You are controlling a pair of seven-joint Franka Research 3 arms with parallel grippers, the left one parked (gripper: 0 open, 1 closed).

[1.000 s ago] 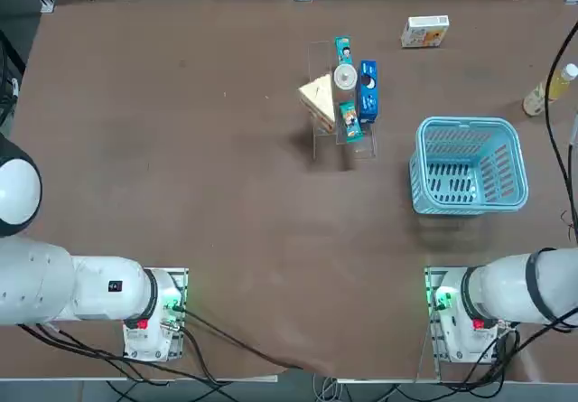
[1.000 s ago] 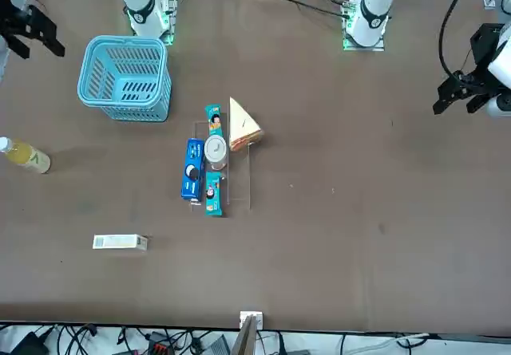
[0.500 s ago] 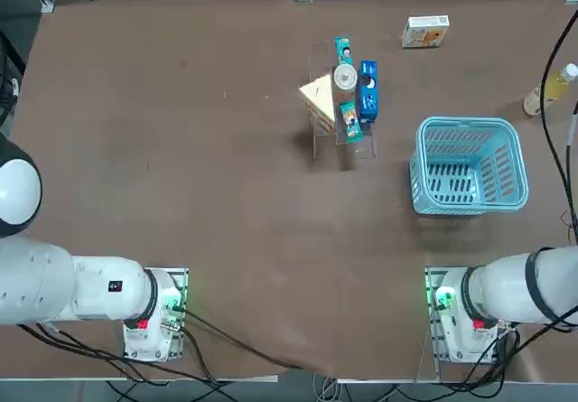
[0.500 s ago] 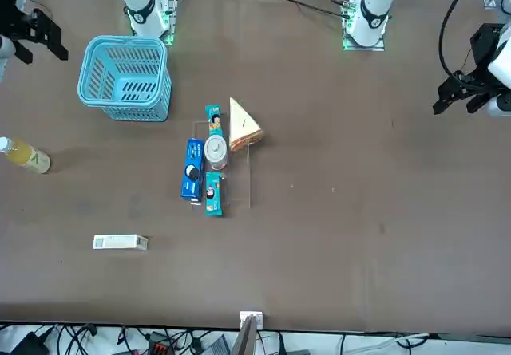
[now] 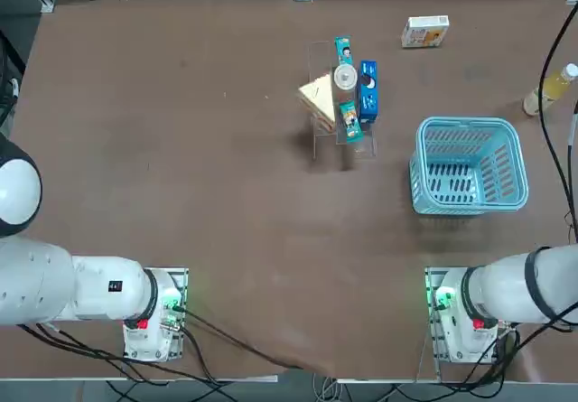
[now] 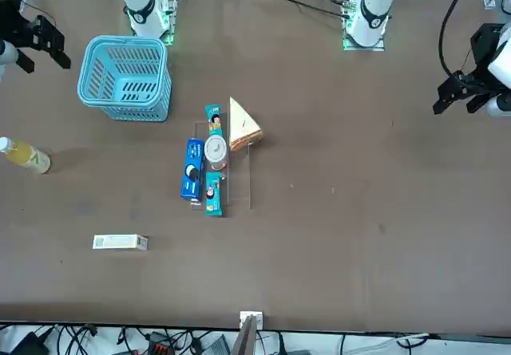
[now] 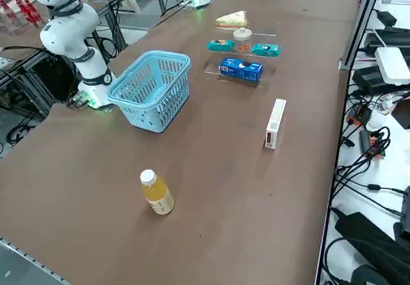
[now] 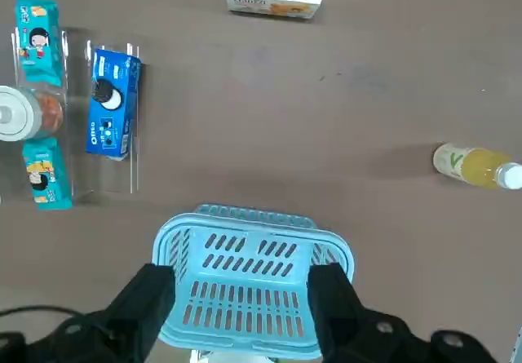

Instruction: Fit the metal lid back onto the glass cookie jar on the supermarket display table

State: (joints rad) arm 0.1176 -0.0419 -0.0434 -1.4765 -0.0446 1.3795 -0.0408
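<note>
You're looking at one big dark-brown tabletop (image 5: 181, 149) filling nearly the whole room view — tangles of black cables (image 7: 365, 144) and power bricks trail along its edges, and metal frame legs (image 7: 128, 3) stand off the right side.

The large dark-brown display table (image 5: 181, 149) looks matt; the light-blue slotted plastic basket (image 5: 469, 165) looks smooth, the clear glass jar (image 8: 24, 114) glossy.

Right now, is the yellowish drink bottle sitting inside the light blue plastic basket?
No, the yellowish drink bottle stands on the dark-brown tabletop, well apart from the light blue plastic basket, and the right gripper hovers open-fingered above that basket.
</note>
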